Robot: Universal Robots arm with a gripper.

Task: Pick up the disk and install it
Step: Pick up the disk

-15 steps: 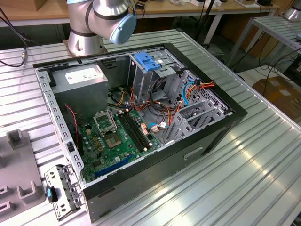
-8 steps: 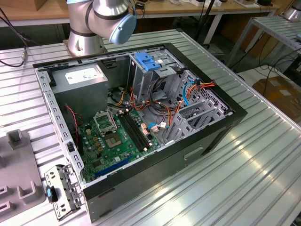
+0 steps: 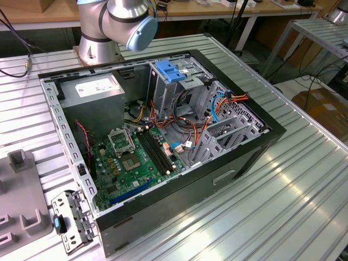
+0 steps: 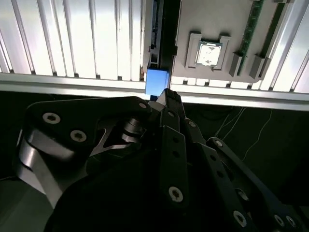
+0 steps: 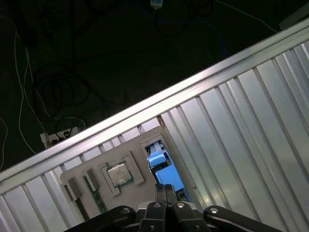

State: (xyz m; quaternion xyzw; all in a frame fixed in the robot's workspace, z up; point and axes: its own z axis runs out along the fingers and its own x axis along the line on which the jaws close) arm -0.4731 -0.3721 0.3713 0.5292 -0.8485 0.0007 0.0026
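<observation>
Open computer case [image 3: 163, 209] on a slotted aluminium table [image 3: 283, 206], with the robot arm [image 3: 117, 22] rising from its base at the exterior view's upper centre.

Inside the case:
- a boxy grey power supply [image 3: 95, 89] at the upper left
- a green motherboard [image 3: 130, 157] at the lower centre
- a ribbed light-blue latch [image 3: 171, 70] on top of the metal drive cage at the upper centre
- orange, red and blue cables [image 3: 217, 106] spread across the cage toward the exterior view's right

A perforated metal bracket [image 3: 70, 223] with a blue tab hangs off the case's lower-left corner. A grey fixture plate [image 3: 22, 185] lies at the exterior view's lower-left edge.

In both wrist views the gripper [image 4: 167, 96] [image 5: 165, 189] looks down from well above the table's rim, with dark floor and loose cords beyond it. Its two fingertips are pressed together and nothing sits between them.

The disk [image 4: 157, 81] [image 5: 166, 173] lies below the fingertips, apart from them. It sits in a dark slot near the side of the fixture plate [image 4: 193, 19] [image 5: 91, 166], with the plate's edge between it and the bare slats [image 4: 72, 38] [image 5: 251, 106]. It appears narrow, as if seen edge-on. Its long axis runs parallel to the slats and square to the table's rim, and its blue carrier end points toward that rim. The fingertips and linkage cover part of that blue end.

The plate also holds a processor chip [image 4: 208, 53] [image 5: 118, 174] seated in a raised square frame just beside the disk. A green memory module stands in a slotted holder on the chip's far side.
</observation>
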